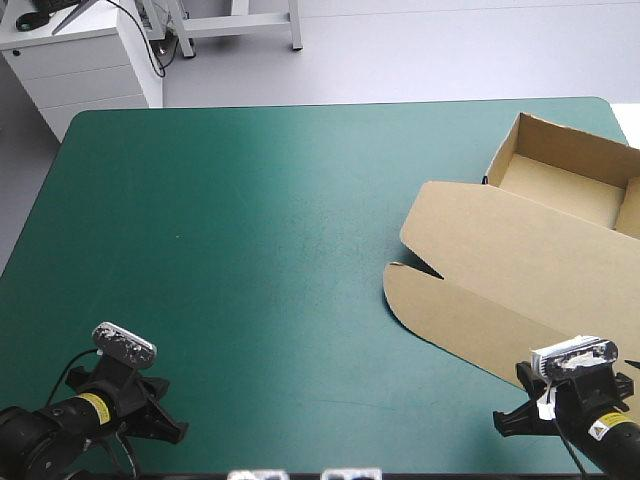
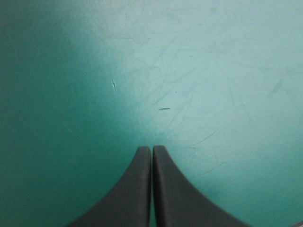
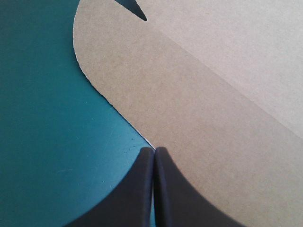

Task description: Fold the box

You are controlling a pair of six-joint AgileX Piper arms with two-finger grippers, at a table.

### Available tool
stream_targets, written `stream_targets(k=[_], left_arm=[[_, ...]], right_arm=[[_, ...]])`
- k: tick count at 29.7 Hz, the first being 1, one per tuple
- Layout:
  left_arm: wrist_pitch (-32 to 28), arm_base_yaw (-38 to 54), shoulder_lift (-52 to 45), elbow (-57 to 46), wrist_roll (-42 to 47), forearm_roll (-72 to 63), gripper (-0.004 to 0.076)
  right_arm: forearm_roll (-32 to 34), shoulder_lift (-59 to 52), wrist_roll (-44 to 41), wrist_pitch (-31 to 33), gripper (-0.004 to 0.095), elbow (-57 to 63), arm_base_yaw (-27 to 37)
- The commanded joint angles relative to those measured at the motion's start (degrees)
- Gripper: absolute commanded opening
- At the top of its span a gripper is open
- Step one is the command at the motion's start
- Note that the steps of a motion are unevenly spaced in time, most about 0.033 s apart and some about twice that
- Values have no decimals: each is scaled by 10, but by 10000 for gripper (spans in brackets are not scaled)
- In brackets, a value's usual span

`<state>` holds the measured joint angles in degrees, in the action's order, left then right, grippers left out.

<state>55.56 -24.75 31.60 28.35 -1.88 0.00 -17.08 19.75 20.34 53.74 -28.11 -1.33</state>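
high view: the brown box [image 1: 520, 270] lies on the right part of the table, on the teal-green cover [image 1: 250, 250]. its tray stands open near the far right corner with walls raised, and the lid lies flat, reaching from the tray toward the near side and ending in a rounded flap. the left gripper [image 1: 150, 410] sits at the near left corner, well apart from the box, with bare cover all around it. the right gripper [image 1: 530, 400] sits at the near right, just at the near edge of the flat lid.

left wrist view: the left gripper [image 2: 152, 149] has its two black fingers pressed together in one pointed arch with nothing between them. ahead of it and to both sides there is only scuffed cover [image 2: 189, 71], and no board shows.

right wrist view: the right gripper [image 3: 154, 150] also has its fingers together, tips meeting. the tips lie right at the curved edge of the box [image 3: 213, 104]. the board spreads ahead of the gripper and along one side, with a crease running across it. cover [image 3: 47, 118] shows on the other side. a pointed notch [image 3: 135, 9] is cut into the board far ahead of the tips.
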Motion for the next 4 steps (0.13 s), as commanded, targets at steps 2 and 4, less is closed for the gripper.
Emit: stream_targets(k=[2, 4], left_arm=[[-24, 1, 4, 15, 11, -11, -8], [-24, 1, 4, 15, 11, -8, -8]], right_arm=[[-7, 4, 5, -34, -18, -14, -3], [-7, 4, 5, -34, -18, -14, -3]])
